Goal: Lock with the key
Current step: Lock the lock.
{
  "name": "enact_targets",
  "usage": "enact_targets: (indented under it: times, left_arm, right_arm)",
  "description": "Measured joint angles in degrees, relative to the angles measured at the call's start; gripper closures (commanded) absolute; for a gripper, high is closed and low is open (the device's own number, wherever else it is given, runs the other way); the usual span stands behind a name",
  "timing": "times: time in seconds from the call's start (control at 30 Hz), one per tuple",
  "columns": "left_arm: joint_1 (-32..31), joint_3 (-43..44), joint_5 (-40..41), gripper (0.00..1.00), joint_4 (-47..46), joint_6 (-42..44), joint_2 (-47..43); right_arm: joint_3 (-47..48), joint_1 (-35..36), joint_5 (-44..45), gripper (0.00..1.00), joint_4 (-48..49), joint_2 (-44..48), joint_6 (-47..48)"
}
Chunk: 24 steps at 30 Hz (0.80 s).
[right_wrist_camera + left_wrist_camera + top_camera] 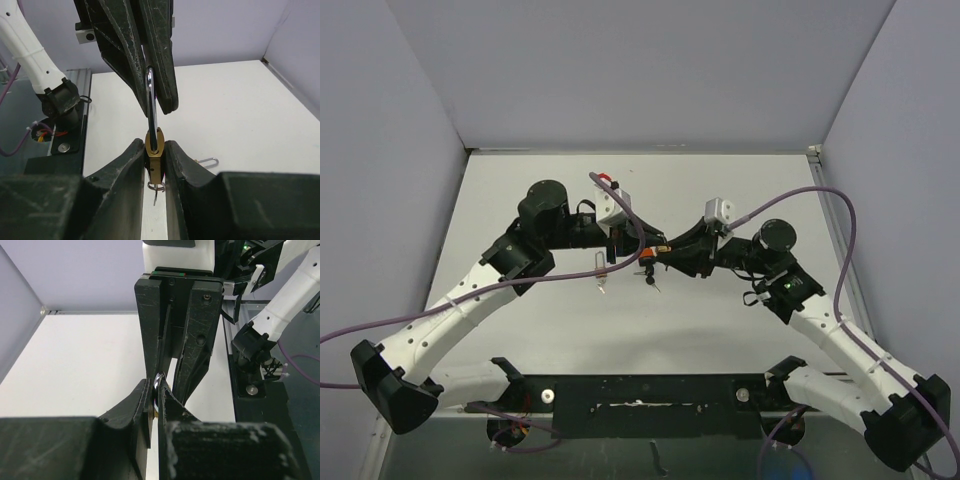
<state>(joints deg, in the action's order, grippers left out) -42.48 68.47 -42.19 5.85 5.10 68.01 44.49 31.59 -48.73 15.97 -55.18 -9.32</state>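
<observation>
A small brass padlock (pixel 155 162) hangs in the air between the two arms over the middle of the table (pixel 720 330). My right gripper (pixel 155 150) is shut on its brass body. The steel shackle (pixel 151 107) rises from the body into my left gripper (pixel 156 396), which is shut on that shiny bar (pixel 158 382). A key ring (pixel 156 187) with a thin key dangling from it hangs under the body; the keyhole is hidden. From above, both grippers meet at the padlock (pixel 656 250) with the key (pixel 651 281) below it.
A thin silver metal loop (pixel 600 268) lies on the table just left of the padlock, also in the right wrist view (pixel 207 161). Purple cables (pixel 840 240) arc off both arms. Grey walls close in the white table on three sides.
</observation>
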Motion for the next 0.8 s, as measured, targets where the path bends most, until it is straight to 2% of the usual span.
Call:
enact_targets:
  times: [0.23,0.8]
  left_arm:
    - [-0.52,-0.02,-0.94,1.00,-4.04,-0.46,-0.02]
    - [-0.11,-2.78,-1.53,1.00,-9.51,-1.64,0.79]
  right_arm:
    - [-0.04,0.00,2.71,1.00,0.72,3.04,-0.11]
    - [-0.04,-0.04,4.52,1.00,0.87,2.78,-0.24]
